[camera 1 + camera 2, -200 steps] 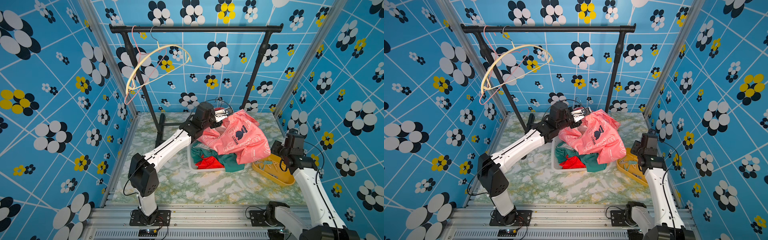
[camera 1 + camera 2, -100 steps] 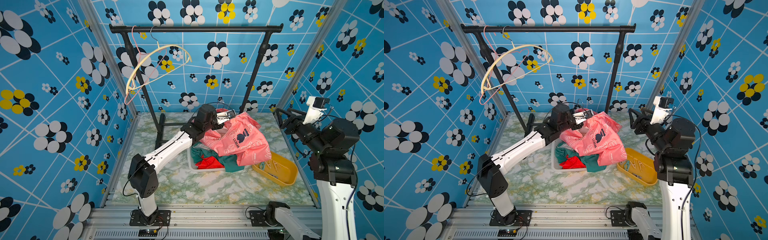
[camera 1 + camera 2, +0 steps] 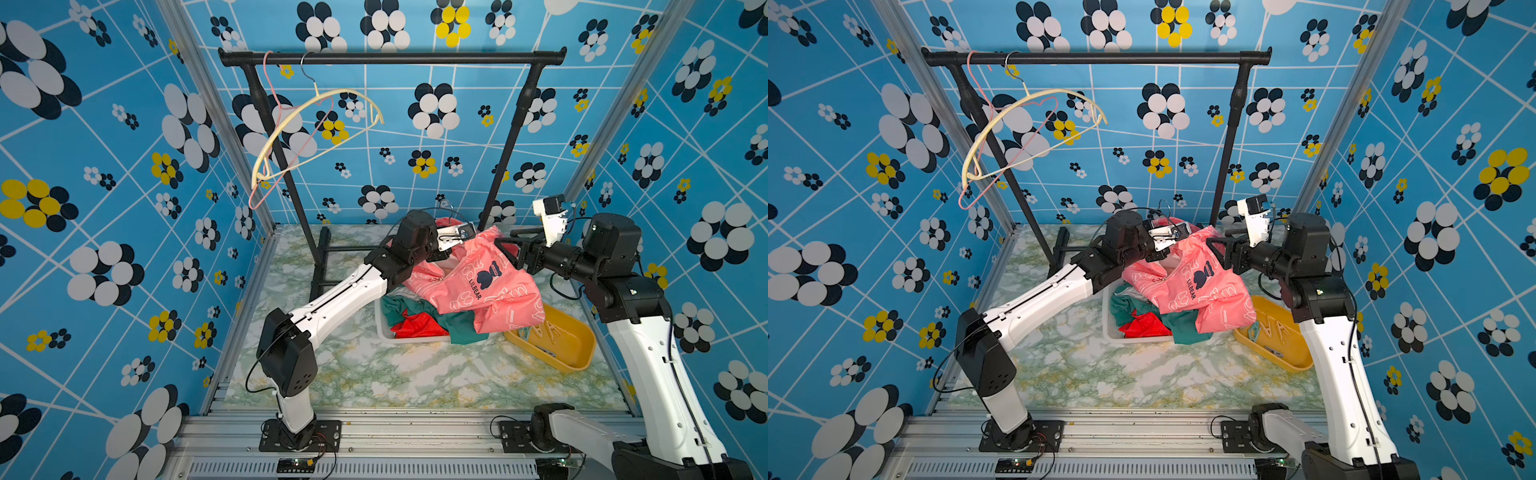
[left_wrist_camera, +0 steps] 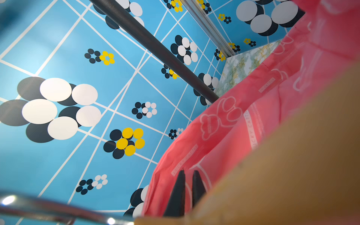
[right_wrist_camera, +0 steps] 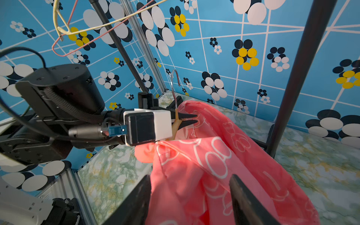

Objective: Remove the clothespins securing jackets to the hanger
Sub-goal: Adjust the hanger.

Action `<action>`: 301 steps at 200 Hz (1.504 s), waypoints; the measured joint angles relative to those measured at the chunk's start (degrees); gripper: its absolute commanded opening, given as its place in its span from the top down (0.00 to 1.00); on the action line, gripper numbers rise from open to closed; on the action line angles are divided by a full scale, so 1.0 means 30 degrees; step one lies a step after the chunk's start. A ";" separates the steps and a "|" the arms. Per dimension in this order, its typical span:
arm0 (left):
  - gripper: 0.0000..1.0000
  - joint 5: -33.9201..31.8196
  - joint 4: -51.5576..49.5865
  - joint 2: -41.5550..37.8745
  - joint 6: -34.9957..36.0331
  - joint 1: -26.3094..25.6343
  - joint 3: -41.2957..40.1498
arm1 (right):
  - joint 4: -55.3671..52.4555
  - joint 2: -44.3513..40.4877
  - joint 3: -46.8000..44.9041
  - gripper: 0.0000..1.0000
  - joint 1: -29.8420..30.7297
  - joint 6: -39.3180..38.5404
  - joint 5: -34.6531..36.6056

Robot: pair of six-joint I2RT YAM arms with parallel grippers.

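Pink white-printed jacket (image 3: 469,286) hangs over the desk (image 3: 395,374), clothespins hidden
My left pincer (image 5: 195,118) clamps its tan wooden hanger (image 5: 176,124); my right pincer (image 5: 190,180) gapes beside the soft, slippery cloth; I'd pinch one's stiff tails

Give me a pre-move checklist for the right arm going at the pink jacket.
1. Left gripper shut on the wooden hanger: ok.
2. Right gripper open: ok.
3. Yellow tray free for a drop: ok, clothespins lie in it.
4. Pink jacket on that hanger: ok, lower part drapes over the white basket.
5. Clothespin on the pink jacket in sight: not ok, none shows in any view.
6. Right jaws clear of fabric: cannot tell; cloth shows between them in the right wrist view.
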 measured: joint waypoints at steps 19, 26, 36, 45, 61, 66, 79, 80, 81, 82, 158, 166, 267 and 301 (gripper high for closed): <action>0.90 -0.0022 0.0000 0.0000 0.0189 -0.0051 0.0000 | -0.0583 0.0029 -0.0007 0.38 0.0984 -0.0816 0.0342; 0.90 -0.0015 -0.0007 0.0000 0.0291 -0.0044 0.0000 | -0.0765 0.0044 -0.0007 0.39 0.1290 -0.1107 0.0685; 0.90 -0.0015 -0.0066 0.0000 0.0423 -0.0044 0.0000 | -0.0911 0.0095 -0.0029 0.43 0.1625 -0.1443 0.1217; 0.90 -0.0066 -0.0124 0.0000 0.0532 -0.0036 0.0000 | -0.0984 0.0146 -0.0117 0.53 0.1916 -0.1778 0.1632; 0.90 -0.0240 -0.0568 0.0007 0.0954 -0.0015 0.0000 | -0.0984 0.0197 -0.0401 0.72 0.2419 -0.2004 0.2237; 0.90 -0.0321 -0.0692 0.0007 0.1064 -0.0015 0.0000 | -0.1005 0.0219 -0.0481 0.77 0.2506 -0.2164 0.2382; 0.90 -0.0590 -0.0947 0.0007 0.1260 -0.0015 0.0000 | -0.0918 0.0262 -0.0678 0.85 0.2652 -0.2229 0.2623; 0.90 -0.0605 -0.0954 0.0015 0.1275 -0.0015 0.0000 | -0.0911 0.0270 -0.0685 0.86 0.2667 -0.2266 0.2623; 0.90 -0.0627 -0.0962 0.0015 0.1282 -0.0015 0.0000 | -0.0889 0.0270 -0.0714 0.86 0.2681 -0.2215 0.2645; 0.90 -0.0648 -0.0976 0.0015 0.1282 -0.0015 0.0000 | -0.0882 0.0270 -0.0729 0.87 0.2688 -0.2171 0.2659; 0.32 -0.0102 -0.0474 -0.0525 -0.0029 -0.0495 0.0022 | 0.0204 0.0240 -0.2018 1.00 0.2827 -0.2069 0.5326; 0.30 -0.0087 -0.0532 -0.0838 -0.0029 -0.0554 -0.0051 | 0.0306 0.0233 -0.2018 1.00 0.2827 -0.1996 0.5574; 0.24 0.2470 -0.2076 -0.5355 -0.7016 0.1086 -0.1821 | 0.2237 -0.2448 -0.3905 1.00 0.2827 -0.3089 0.5996; 0.22 0.2994 -0.1712 -0.4160 -0.7657 0.1064 -0.2361 | 0.2426 -0.3526 -0.4430 1.00 0.2827 -0.3322 0.5231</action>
